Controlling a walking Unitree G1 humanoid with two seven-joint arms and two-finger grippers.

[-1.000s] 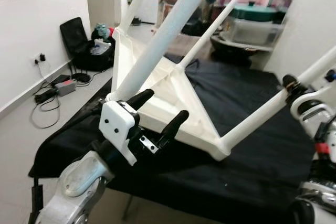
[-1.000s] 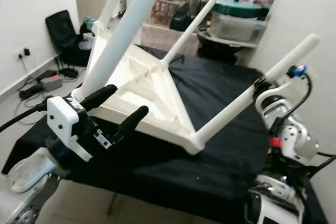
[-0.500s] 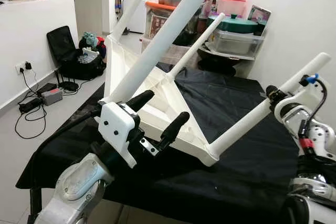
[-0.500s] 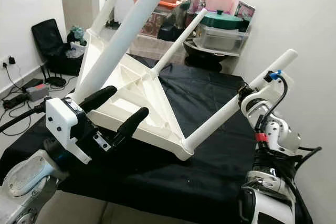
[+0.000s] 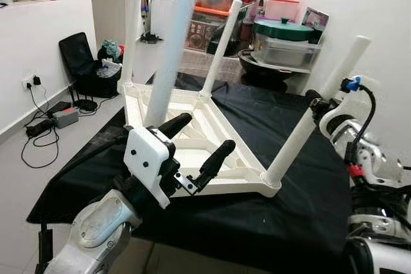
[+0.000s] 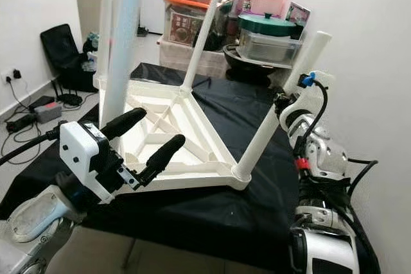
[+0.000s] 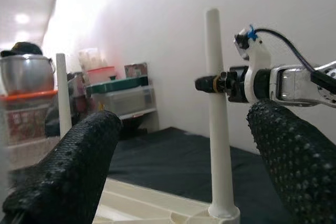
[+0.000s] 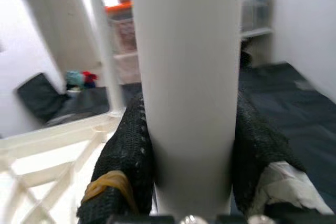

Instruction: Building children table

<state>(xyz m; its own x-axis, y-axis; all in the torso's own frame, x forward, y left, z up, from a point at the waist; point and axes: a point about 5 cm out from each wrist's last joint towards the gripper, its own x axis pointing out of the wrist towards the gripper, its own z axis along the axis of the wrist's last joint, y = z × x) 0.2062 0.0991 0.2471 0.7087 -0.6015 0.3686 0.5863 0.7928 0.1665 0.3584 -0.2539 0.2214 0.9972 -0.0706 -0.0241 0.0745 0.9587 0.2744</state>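
Observation:
A white children's table (image 5: 192,152) lies upside down on the black cloth, its underside ribs showing and its legs pointing up. My right gripper (image 5: 316,102) is shut on the near right leg (image 5: 302,134) about two thirds of the way up; in the right wrist view that leg (image 8: 186,77) sits tight between the black fingers (image 8: 128,145). My left gripper (image 5: 207,132) hovers open just above the table's near edge, beside the near left leg (image 5: 170,62), with nothing between its fingers (image 7: 68,166).
The black-covered work surface (image 5: 289,222) carries the table. Behind it are shelves with pots and lidded boxes (image 5: 282,30). A black bag (image 5: 83,62) and a power strip with cables (image 5: 58,117) lie on the floor at the left. A white wall stands close on the right.
The upturned table has dropped from a steep tilt to a slighter one, legs still leaning to the right. My right gripper swung down with the leg it holds. The left gripper stayed open.

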